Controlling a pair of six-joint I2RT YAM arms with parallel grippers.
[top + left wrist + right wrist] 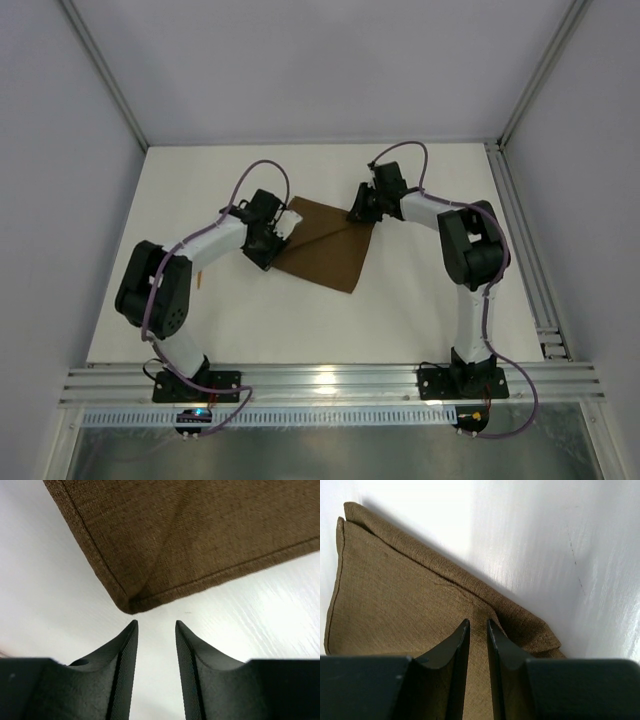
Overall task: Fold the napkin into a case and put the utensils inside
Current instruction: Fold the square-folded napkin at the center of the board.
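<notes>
Dark brown square cloth napkin (325, 250) lies flat mid white surface (420, 300), between the two arms. A diagonal crease runs across it in the top view. The right wrist view shows two layers stacked at one corner, so it's folded over at least once.

Left tool (156, 625): spread, narrow gap, nothing between the fingers. The tips sit low over the bare surface (250, 620), just short of a hemmed corner of the napkin (190, 535) and not touching it. In the top view the left tool (270, 250) is at the napkin's left side.

Right tool (477, 622): fingers nearly together, a slim gap left. The tips are down on the napkin (395, 600), right at its folded edge, and the cloth puckers slightly just ahead of them. Can't tell whether any cloth is pinched. In the top view the right tool (357, 214) is at the napkin's far right corner.
</notes>
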